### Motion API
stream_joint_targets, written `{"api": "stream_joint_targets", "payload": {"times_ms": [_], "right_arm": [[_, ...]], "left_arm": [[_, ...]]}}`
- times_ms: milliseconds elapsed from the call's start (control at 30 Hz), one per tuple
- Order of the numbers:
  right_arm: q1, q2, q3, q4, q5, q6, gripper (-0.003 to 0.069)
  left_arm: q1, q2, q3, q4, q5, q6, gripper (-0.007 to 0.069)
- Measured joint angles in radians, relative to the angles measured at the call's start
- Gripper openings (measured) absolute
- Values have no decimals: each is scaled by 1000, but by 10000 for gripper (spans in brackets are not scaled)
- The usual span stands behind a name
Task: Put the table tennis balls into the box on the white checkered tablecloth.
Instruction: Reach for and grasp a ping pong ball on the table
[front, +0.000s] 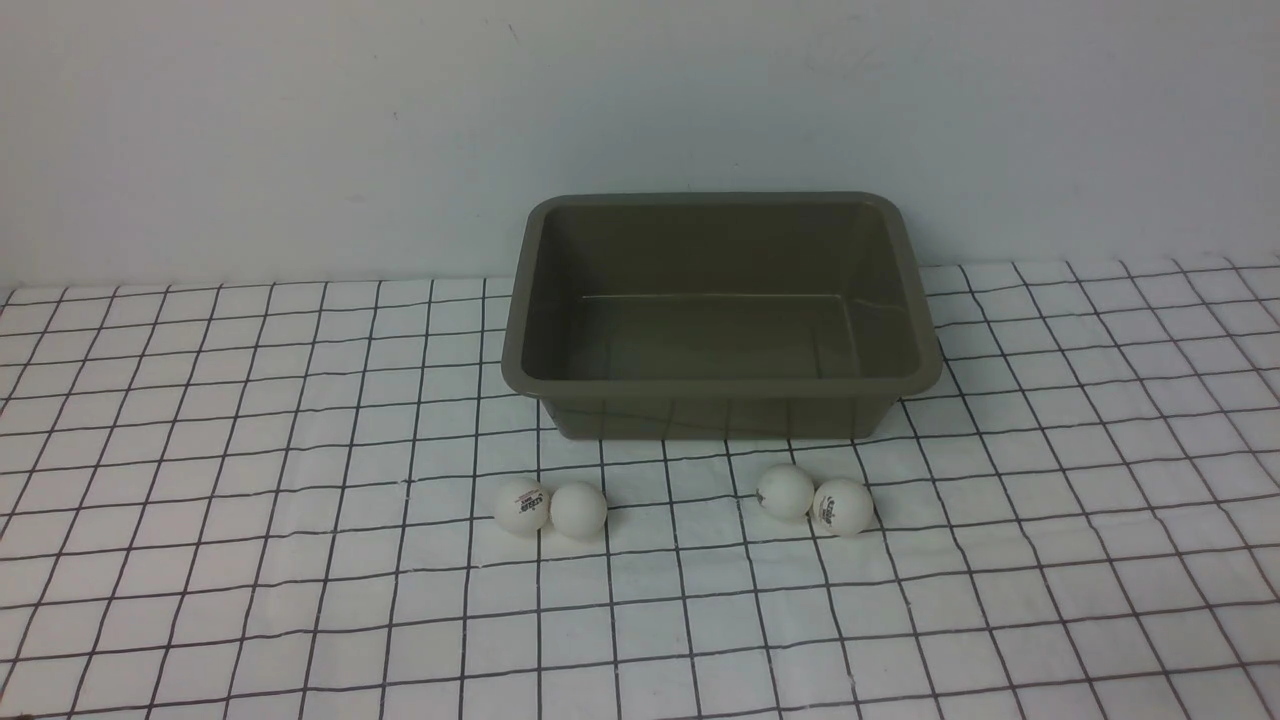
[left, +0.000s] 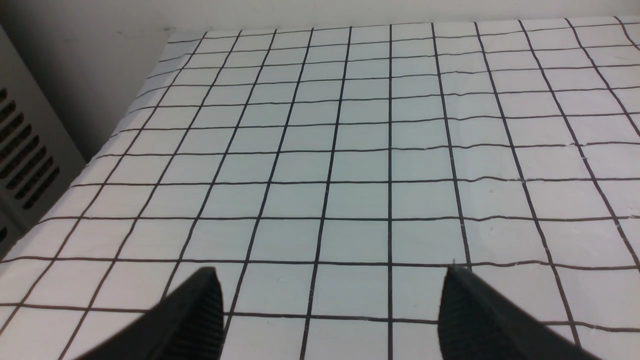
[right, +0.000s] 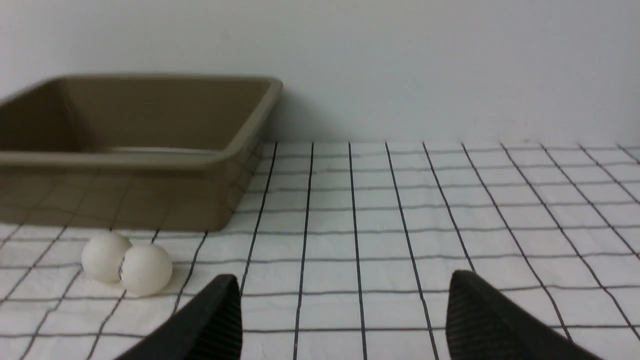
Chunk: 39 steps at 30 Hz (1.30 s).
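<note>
Four small matte white table tennis balls (front: 578, 510) sit in two touching pairs on the white checkered tablecloth (front: 250, 450), just before the empty olive-grey plastic box (front: 720, 386). Both jaws gape, holding nothing. For the right gripper (right: 342, 277), the right-hand pair (right: 146, 269) lies off to one side, not between its fingers. The left gripper (left: 330, 272) sees only cloth, so right looks nearer.

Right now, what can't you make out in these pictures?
- Print on the balls: front view, too small to read.
- Box: right wrist view, blurred, one end cut off by the picture edge.
- Left claw, right claw: only the tips show in their wrist views; the rest lies beyond the edge.
</note>
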Motion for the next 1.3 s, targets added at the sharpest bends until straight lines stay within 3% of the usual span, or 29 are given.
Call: {"api": "stream_joint_targets", "payload": {"times_ms": [467,933,1300], "right_arm": [[0,51,-448,9,296,0,495],[0,71,-491,49,371,-2,495],[0,71,-483,161,408,-2,495]], "left_arm": [[0,0,0,0,0,0,521],[0,0,0,0,0,0,521],[0,0,0,0,0,0,521]]}}
